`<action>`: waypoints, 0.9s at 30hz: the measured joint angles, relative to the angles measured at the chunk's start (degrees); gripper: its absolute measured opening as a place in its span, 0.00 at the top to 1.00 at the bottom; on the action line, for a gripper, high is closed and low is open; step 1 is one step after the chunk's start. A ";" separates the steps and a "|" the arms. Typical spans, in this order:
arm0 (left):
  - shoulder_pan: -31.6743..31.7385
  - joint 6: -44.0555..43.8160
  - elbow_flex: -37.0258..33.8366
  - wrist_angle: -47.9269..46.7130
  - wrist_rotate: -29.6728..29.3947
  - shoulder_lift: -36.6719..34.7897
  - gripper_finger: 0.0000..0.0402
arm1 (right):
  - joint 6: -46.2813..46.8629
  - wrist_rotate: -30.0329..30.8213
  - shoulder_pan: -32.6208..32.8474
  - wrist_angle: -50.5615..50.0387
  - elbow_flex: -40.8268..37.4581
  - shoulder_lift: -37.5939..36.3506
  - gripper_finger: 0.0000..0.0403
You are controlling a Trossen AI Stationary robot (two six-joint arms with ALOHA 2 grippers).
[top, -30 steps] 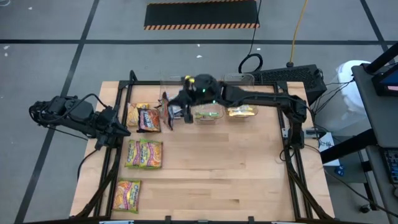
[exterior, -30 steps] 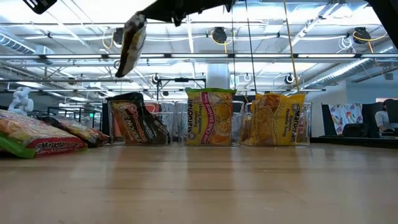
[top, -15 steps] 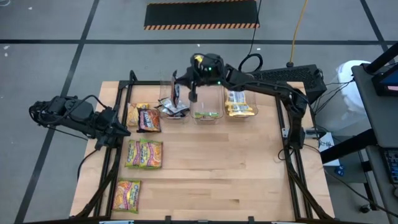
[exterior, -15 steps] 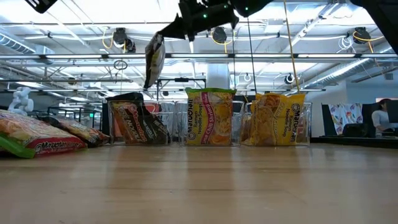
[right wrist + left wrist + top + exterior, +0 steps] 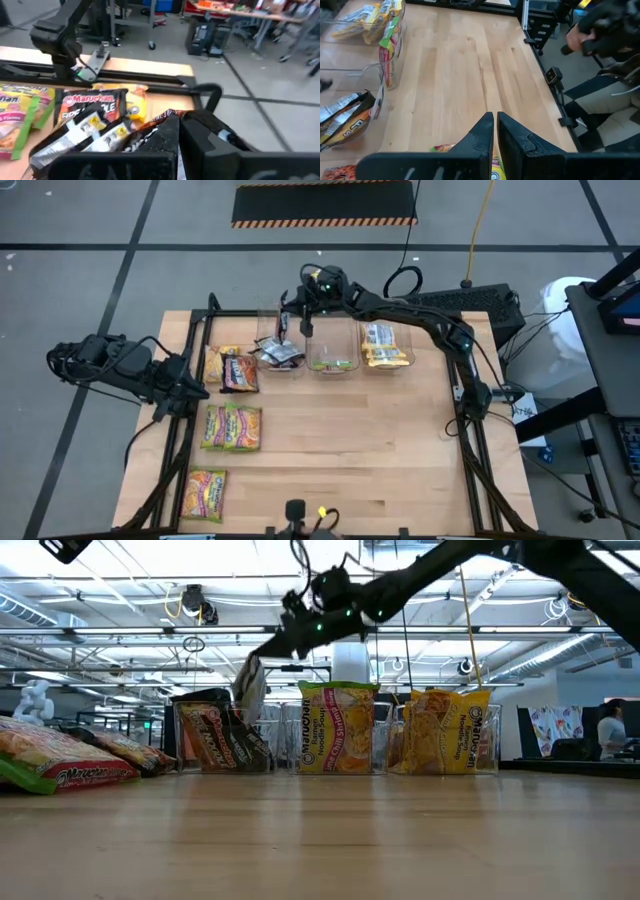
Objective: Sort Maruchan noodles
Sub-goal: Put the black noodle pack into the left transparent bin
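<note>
My right gripper [image 5: 268, 652] reaches over the far left of three clear bins and is shut on a black Maruchan packet [image 5: 249, 688]. That bin [image 5: 278, 352] holds black packets, the middle bin [image 5: 333, 360] lime-green ones and the right bin [image 5: 388, 350] yellow ones. Loose packets lie flat on the table's left side: a yellow one [image 5: 220, 360], a black one [image 5: 241, 372], lime-green ones [image 5: 232, 427] and one more [image 5: 207, 493]. My left gripper [image 5: 495, 122] waits shut by the table's left edge, holding nothing. My right gripper pinches the black packet's upper edge [image 5: 167, 116] between its two fingers. The fingers slant downward from the table's right. The packet hangs below them, a little tilted, with its lower end [image 5: 241, 712] at the level of the left bin's rim. Whether it touches the bin, I cannot tell.
A black metal frame [image 5: 200, 330] borders the table. A person's hand and knees [image 5: 600, 60] show beyond the table's edge in the left wrist view. Bare wood [image 5: 370, 450] fills the table's middle and near right.
My right gripper has carried the hanging black packet toward the table's far edge and then down toward the left bin. It has stayed shut. The packet, high above the bins a second ago, now hangs with its lower end at the bin's rim.
</note>
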 joint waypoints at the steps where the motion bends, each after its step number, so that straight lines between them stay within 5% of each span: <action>1: 0.02 0.36 0.02 0.02 -0.02 0.00 0.93 | 0.57 -0.65 -0.32 0.46 0.00 1.01 1.00; 16: -0.01 2.23 0.00 0.10 -0.43 -0.01 0.93 | 2.19 -4.38 -3.81 -2.05 -0.04 5.99 1.00; 27: 0.01 2.21 0.00 0.10 -0.43 -0.01 0.93 | -1.61 -8.00 0.33 -5.67 -0.02 5.97 1.00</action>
